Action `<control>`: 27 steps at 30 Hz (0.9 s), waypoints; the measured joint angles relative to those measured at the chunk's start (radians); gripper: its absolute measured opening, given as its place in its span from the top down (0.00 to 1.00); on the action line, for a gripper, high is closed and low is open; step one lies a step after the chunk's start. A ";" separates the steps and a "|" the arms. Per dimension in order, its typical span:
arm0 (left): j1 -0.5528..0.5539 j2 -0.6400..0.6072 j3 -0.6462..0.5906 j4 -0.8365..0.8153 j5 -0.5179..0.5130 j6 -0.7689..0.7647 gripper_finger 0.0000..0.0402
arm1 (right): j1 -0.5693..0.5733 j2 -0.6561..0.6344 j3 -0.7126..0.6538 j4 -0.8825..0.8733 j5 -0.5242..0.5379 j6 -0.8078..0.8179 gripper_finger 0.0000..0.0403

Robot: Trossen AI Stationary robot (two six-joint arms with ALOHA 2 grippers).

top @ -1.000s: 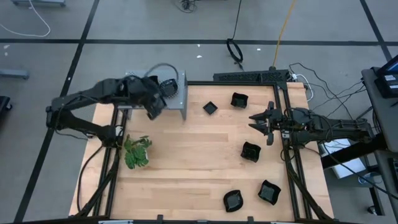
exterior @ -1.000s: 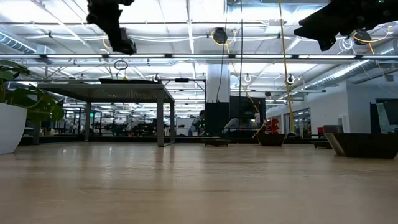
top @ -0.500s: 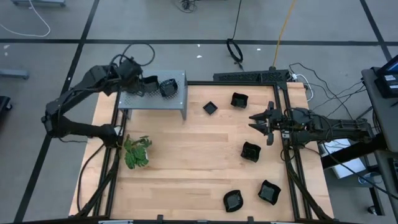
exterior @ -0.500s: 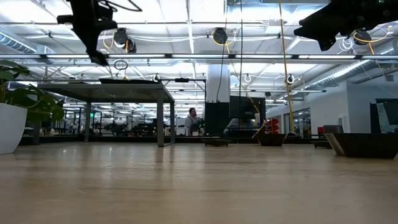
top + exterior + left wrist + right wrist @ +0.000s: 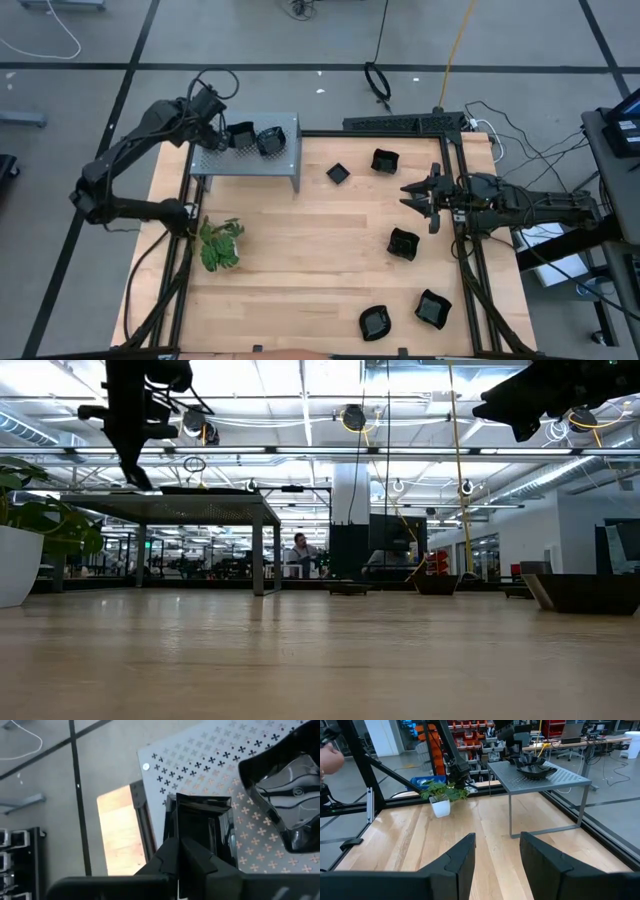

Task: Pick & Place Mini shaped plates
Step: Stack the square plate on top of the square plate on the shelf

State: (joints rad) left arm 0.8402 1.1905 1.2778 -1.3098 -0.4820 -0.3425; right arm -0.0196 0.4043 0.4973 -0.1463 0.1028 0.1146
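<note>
My left gripper [image 5: 222, 135] [image 5: 180, 851] is over the left part of the grey perforated shelf [image 5: 285, 160], shut on nothing, beside a square black mini plate [image 5: 200, 815] [image 5: 241, 135]. Beside it a petal-like black plate [image 5: 287, 802] [image 5: 271, 141] rests on the shelf top. Several more black plates lie on the wooden table: [image 5: 338, 173], [image 5: 384, 160], [image 5: 403, 243], [image 5: 432, 308], [image 5: 375, 322]. At the table's right edge my right gripper [image 5: 408, 195] [image 5: 497, 855] waits, open, level and touching nothing. My left gripper is close to the square plate's rim, with nothing between its two fingers. The fingers slant down from the table's far left. The plate rests ahead of the fingertips, on the shelf top.
A small green plant in a white pot [image 5: 220, 243] stands at the table's left side, nearer than the shelf. The black frame rails [image 5: 460, 250] run along the table's right edge, and the middle of the wooden table [image 5: 300, 260] is bare.
My left gripper has swung from the shelf's near edge toward the table's far left corner, rolling as it went. It has stayed shut on nothing. The square plate has stayed in place, on the shelf top beside the petal-like plate.
</note>
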 joint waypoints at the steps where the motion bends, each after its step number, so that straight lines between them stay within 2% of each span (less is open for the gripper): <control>1: -0.004 -0.001 -0.001 0.002 -0.006 -0.003 0.98 | 0.000 0.000 0.000 0.000 0.000 0.000 0.65; 10: -0.009 0.001 -0.003 0.048 -0.032 -0.061 0.96 | 0.000 0.000 0.000 0.000 0.000 0.000 0.65; 16: -0.018 0.001 -0.055 0.067 -0.079 -0.066 0.99 | 0.000 0.000 0.000 0.000 0.000 0.000 0.65; 27: -0.024 0.001 -0.115 0.119 -0.115 -0.071 0.97 | 0.000 0.000 0.000 0.000 0.000 0.000 0.65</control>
State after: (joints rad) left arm 0.8165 1.1912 1.1629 -1.1908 -0.5972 -0.4133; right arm -0.0199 0.4046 0.4973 -0.1465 0.1028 0.1148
